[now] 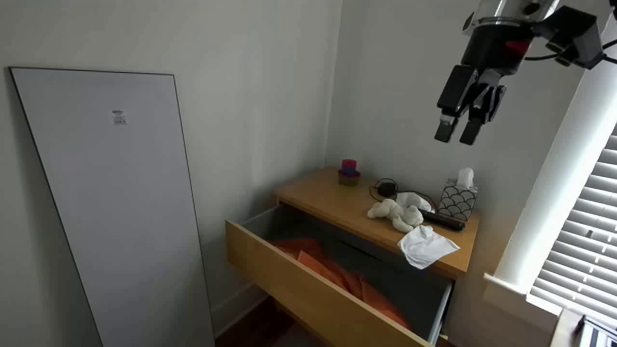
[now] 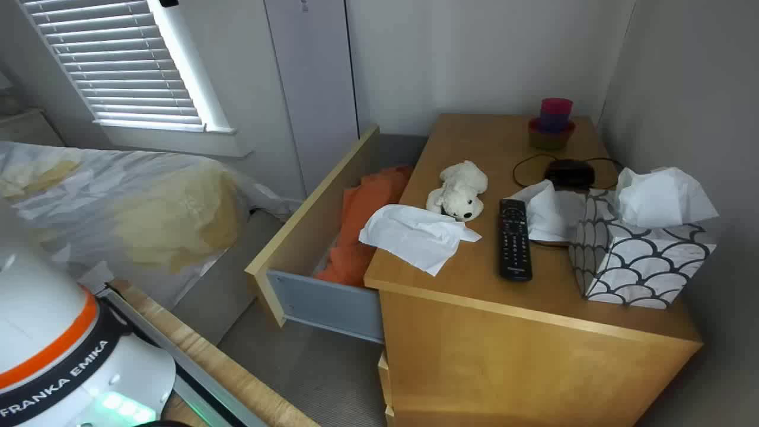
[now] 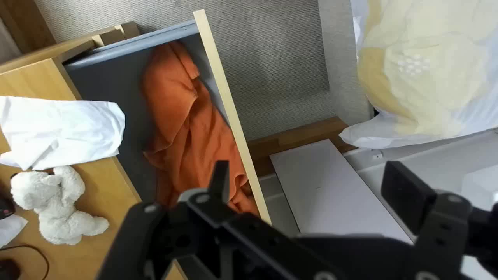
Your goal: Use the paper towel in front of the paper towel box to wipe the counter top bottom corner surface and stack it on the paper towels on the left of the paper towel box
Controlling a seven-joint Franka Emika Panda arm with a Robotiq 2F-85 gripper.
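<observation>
Can see the gripper in an exterior view, well above the dresser — with jaws parted and released, spread wide in the wrist view too. In an exterior view, find the paper towel at the near left corner of the dresser, stretching past the left edge and over the open drawer. Can make out an orange cloth inside that drawer. Just beyond the paper towel, note a white stuffed dog; to the right, a black remote. Farther right, spot a second paper towel — just left of the paper towel box. Toward the far end, see stacked cups.
</observation>
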